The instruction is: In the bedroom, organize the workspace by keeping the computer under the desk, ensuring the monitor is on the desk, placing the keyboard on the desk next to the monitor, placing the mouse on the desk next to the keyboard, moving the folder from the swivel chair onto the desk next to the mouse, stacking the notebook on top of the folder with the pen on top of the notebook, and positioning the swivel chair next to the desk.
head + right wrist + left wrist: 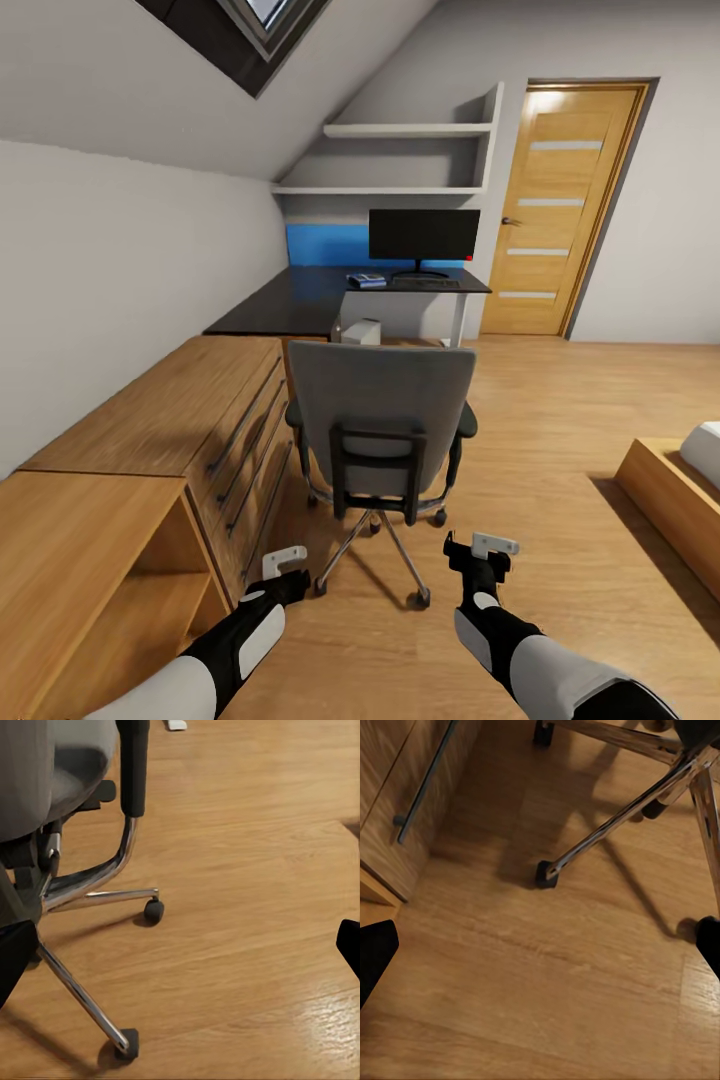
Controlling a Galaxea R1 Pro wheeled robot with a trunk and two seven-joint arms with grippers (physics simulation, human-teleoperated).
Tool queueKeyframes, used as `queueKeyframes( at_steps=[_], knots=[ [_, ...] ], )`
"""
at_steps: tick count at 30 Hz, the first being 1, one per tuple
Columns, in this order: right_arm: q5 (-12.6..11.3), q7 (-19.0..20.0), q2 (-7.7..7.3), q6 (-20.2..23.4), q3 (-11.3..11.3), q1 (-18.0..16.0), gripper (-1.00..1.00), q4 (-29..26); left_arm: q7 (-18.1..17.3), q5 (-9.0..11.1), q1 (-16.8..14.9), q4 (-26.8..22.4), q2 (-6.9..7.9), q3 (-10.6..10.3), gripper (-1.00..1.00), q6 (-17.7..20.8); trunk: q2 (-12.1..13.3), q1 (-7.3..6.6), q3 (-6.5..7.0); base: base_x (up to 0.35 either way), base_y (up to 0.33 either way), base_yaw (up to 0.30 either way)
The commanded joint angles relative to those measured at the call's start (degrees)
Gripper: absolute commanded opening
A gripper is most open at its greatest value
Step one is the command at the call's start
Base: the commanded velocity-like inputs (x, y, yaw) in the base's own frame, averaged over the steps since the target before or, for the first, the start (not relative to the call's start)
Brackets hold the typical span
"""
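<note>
1. Your left hand hangs low over the wood floor, fingers spread wide, holding nothing. In its wrist view the dark fingertips sit at opposite edges with bare floor between them.
2. Your right hand is level with it, likewise wide apart and empty; a fingertip shows at each edge of its wrist view.
3. Swivel chair stands just ahead, between both hands, its grey back toward you. Chrome base and castors rest on the floor; neither hand touches it.
4. Low light-wood cabinet runs along the wall to your left, beside the chair.
5. Computer sits on the floor under the counter, behind the chair.
6. On the counter: monitor upright at the back, keyboard just in front of it, a small blue item to the keyboard's left, too small to identify.
7. Wooden door is beyond, to the right.
</note>
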Motion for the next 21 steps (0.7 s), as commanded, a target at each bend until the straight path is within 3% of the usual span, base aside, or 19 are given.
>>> queueKeyframes(
  at_steps=[1,21],
  knots=[
    [-0.5,-0.2,0.08,-0.3,0.4,0.0,1.0,0.1,0.5,0.3,0.0,-0.1,0.06,-0.5,1.0,0.2,-0.4,0.22,-0.24,0.0,0.0,0.0],
    [-0.6,-0.6,0.31,-3.2,0.3,0.0,1.0,0.1,0.5,0.2,-0.1,-0.1,0.06,-0.5,1.0,0.2,-8.5,4.61,-2.81,0.0,0.0,0.0]
  ],
)
